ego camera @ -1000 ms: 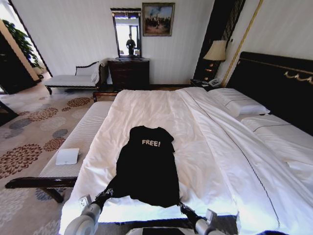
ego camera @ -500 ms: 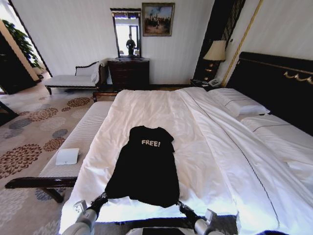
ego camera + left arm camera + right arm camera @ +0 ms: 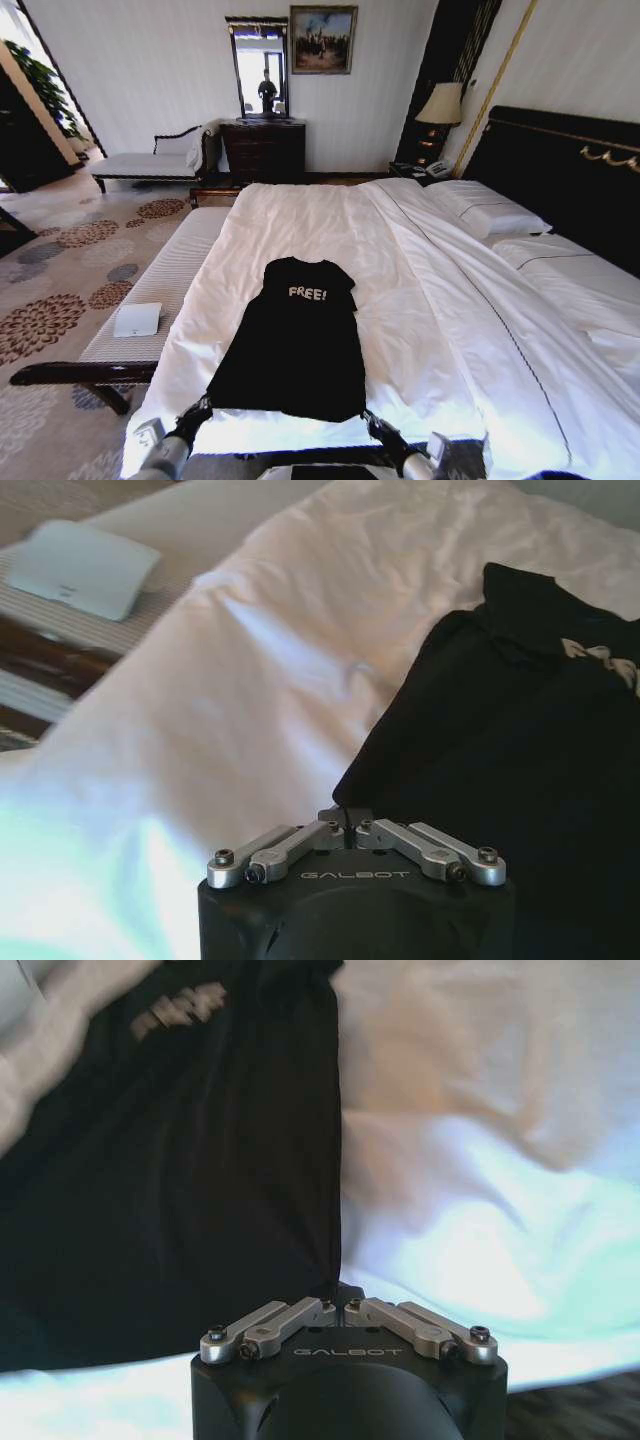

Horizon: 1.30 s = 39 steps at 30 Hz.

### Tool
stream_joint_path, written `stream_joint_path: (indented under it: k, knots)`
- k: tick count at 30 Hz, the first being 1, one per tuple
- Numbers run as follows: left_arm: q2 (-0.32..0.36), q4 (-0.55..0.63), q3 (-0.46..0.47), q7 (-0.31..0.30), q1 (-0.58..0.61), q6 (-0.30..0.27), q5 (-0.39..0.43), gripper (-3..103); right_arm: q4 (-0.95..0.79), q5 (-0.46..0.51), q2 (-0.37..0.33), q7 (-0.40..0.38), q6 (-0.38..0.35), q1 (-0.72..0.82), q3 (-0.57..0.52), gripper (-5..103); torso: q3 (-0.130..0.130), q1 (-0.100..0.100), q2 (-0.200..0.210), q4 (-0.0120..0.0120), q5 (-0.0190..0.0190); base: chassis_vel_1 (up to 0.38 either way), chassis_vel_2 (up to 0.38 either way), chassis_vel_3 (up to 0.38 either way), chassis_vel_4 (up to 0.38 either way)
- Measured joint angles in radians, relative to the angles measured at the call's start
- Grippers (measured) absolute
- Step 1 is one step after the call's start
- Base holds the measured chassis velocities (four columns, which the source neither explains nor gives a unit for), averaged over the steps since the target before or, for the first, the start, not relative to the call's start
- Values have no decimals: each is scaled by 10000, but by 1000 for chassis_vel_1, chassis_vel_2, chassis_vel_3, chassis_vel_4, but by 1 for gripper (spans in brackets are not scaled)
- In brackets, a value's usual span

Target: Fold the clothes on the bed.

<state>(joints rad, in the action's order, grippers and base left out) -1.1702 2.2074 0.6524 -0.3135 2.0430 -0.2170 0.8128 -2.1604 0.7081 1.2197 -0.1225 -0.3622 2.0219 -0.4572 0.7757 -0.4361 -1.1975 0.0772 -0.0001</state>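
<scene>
At the near bed edge: both grippers sat low by the shirt's hem corners, one per side.
L gripper (image 3: 194, 413): at the hem's left corner; wrist view (image 3: 345, 818) showed fingers clenched together w/ black cloth right at the tips, so judged pinching that corner.
R gripper (image 3: 376, 424): at the hem's right corner; wrist view (image 3: 338, 1295) showed fingers closed on the shirt's side edge where it met the hem.
T-shirt (image 3: 295, 345): lay flat on the bed, near the foot end, hem toward the robot, collar away; "FREE!" lettering faced up near the far end.
Long axis: ran straight away from the robot, hem to collar, roughly centred btwn the two arms.
Nearer arm: neither, each about equally close to its own corner.
Key relation: the rest of the shirt lay directly ahead of both sets of fingers, so a hem-to-collar fold looked like a forward carry along that axis.
Edges: hem just inside the bed's near edge; shirt's left side near the bed's left edge.
Bed (image 3: 320, 225): wide open white sheet beyond the collar and to the right, plenty of room ahead.
Bench (image 3: 175, 275): beside the bed on the left, a white flat item (image 3: 138, 319) on it, apart from the shirt.
Pillows (image 3: 487, 212): far right by the headboard, well apart.
</scene>
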Motion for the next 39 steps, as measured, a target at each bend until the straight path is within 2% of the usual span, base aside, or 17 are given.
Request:
stream_joint_path:
  k: [2, 8, 15, 27, 39]
  knots:
    - [-270, 136, 153, 166, 577, 214, -142, 0, -196, -356, 55, -224, -244, 321, -8, 0, 0, 0, 0, -3, 0, 0, 0, 0, 0]
    - [-345, 238, 404, 340, 1536, 762, -190, 0, -579, -793, 232, -522, -530, 724, 13, 0, 0, 0, 0, -2, 1, 0, 0, 0, 0]
    - [-410, 260, 249, 319, 1963, 1006, -372, 0, -745, -1069, 296, -672, -658, 896, 15, 0, -1, 1, -1, -1, 1, 0, 0, 0, 0]
    - [-447, 71, -66, 172, 2018, 1101, -633, 0, -789, -1367, 402, -842, -850, 1092, 105, 0, 0, 1, 0, -1, 1, 0, 0, 0, 0]
    - [-633, -770, -653, -13, 1170, 989, -812, 0, -123, -1562, 781, -980, -694, 494, 436, 0, 1, 0, 0, -1, 0, 0, 0, 0, 0]
